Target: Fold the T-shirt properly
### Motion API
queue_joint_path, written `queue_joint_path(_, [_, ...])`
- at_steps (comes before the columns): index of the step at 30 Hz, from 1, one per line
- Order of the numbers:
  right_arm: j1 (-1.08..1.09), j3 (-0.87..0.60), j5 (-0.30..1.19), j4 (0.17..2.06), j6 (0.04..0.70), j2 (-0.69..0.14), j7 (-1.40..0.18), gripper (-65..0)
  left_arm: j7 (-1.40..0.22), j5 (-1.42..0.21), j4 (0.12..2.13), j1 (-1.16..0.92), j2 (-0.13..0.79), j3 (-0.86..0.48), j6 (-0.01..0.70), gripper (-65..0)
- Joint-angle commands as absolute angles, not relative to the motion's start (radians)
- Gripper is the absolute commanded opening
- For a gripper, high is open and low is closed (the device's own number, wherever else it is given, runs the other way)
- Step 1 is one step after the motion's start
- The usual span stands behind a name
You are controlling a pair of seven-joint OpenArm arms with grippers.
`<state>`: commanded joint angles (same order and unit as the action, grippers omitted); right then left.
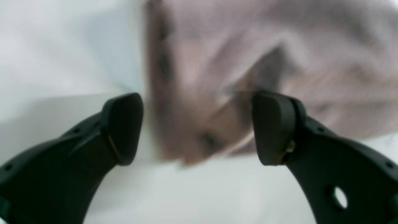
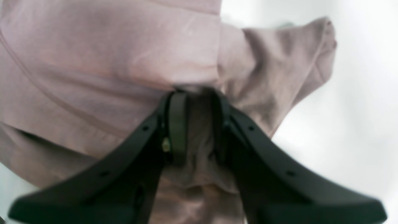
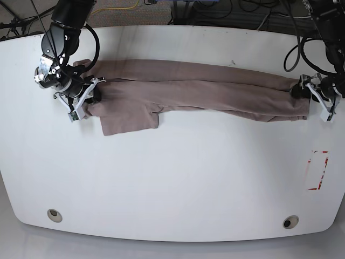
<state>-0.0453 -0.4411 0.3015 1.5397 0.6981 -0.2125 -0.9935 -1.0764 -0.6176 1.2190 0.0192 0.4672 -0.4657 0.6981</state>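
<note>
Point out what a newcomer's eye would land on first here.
First, the long taupe T-shirt, gathered into a wide strip across the far part of the white tabletop, with one flap hanging toward the near side at the view's left. Next, the two robot arms at its ends: the right tool nips the fabric, while the left tool stands open over the other end.

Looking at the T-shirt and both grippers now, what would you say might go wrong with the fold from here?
The right gripper has fabric bunched between its fingers, so pulling might crease the taupe short-sleeved T-shirt.

The left gripper is open around the cloth's end, so lifting before it closes could leave that end behind.

A flap hangs out beyond the long strip near the right gripper and may end up outside the fold.
</note>
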Motion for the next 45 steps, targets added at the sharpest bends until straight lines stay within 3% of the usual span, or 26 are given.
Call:
queue_joint_path(5, [-0.044,-0.441,0.302,1.54,0.698,-0.213,-0.993,-51.2,-1.076,-0.619,1.219,0.016,0.463,-0.466,0.698,-15.8])
queue_joint_path(9, [-0.044,-0.441,0.302,1.54,0.698,-0.211,-0.993,-51.2,-1.076,-0.616,1.218,0.015,0.463,-0.466,0.698,-33.3])
queue_joint_path(13, [-0.044,-0.441,0.302,1.54,0.698,-0.211,-0.993,-51.2,-1.076,-0.615,1.218,0.019,0.463,-0.466,0.698,-57.9])
queue_joint_path(15, [-0.044,-0.441,0.302,1.54,0.698,-0.211,-0.993,-51.2,-1.076,-0.615,1.224,0.019,0.463,-0.466,0.698,-65.0])
queue_joint_path(21, [-0.044,-0.441,0.303,1.54,0.698,-0.211,-0.993,-51.2,-1.076,-0.615,1.303,0.013,0.463,-0.464,0.698,-65.0])
queue_joint_path(28, [-0.044,-0.441,0.303,1.54,0.698,-0.211,-0.993,-51.2,-1.076,-0.613,1.538,-0.054,0.423,-0.456,0.698,-65.0])
queue_joint_path(38, [-0.044,-0.441,0.306,1.54,0.698,-0.211,-0.993,-51.2,-1.076,-0.619,1.844,-0.131,0.417,-0.257,0.698,-65.0])
queue_joint_path(45, [-0.044,-0.44,0.302,1.541,0.698,-0.185,-0.993,-51.2,-1.113,-0.621,1.929,-0.14,0.331,-0.136,0.698,-65.0])
